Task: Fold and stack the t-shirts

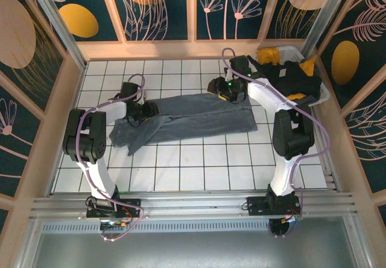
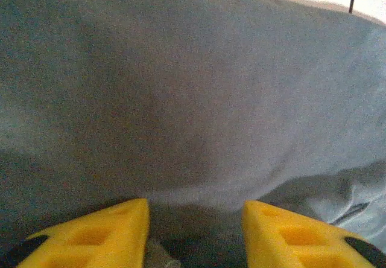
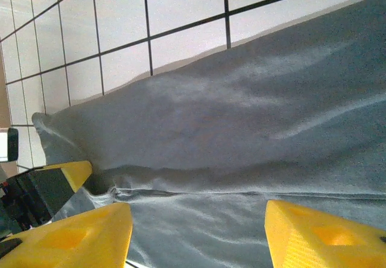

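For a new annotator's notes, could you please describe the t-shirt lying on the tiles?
Start at the white tiled table and look to its middle. The t-shirt lies spread there, slate grey-blue, unlike the black shirt and yellow shirt heaped in the white basket at the far right corner.

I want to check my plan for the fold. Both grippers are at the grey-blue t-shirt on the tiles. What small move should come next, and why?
Probably lower the right gripper onto the grey-blue t-shirt. Its jaws stand open well above the cloth, and a folded edge of the shirt lies just ahead of them, so a pinch there should catch the edge for the fold.
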Controlling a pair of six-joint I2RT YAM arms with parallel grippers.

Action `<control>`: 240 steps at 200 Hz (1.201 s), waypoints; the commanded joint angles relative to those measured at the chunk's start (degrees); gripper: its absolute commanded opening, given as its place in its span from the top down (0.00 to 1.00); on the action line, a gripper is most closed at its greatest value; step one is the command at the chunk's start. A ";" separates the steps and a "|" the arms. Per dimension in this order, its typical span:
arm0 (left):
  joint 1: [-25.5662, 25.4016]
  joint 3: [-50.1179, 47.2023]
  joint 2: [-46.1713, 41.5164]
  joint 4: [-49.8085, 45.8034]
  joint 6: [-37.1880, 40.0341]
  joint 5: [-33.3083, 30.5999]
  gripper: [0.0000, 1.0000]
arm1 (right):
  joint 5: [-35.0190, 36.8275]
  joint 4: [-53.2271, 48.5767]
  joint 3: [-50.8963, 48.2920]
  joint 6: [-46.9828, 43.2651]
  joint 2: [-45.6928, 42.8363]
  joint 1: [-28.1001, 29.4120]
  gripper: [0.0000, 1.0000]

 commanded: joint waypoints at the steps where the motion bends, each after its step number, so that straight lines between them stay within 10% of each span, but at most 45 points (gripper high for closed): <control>1: -0.62 -1.31 -2.68 0.58 0.44 -1.94 0.64 | -1.18 1.42 -0.20 0.77 -1.54 0.58 0.40; 68: -2.64 -4.01 -8.41 -0.37 -3.64 -3.63 1.00 | -1.11 2.12 -2.40 1.04 -2.42 0.63 0.40; 118: -4.13 -6.42 -12.88 -2.40 -5.42 -5.94 1.00 | -1.19 2.63 -3.96 1.13 -3.76 0.55 0.41; 153: -4.19 -3.13 -10.00 -5.17 -3.28 -9.46 0.60 | -3.97 4.19 -4.90 0.81 -4.19 0.97 0.40; 240: -3.92 4.18 1.04 -4.43 1.62 -8.35 0.54 | -4.90 4.43 -8.11 0.51 -6.77 2.13 0.40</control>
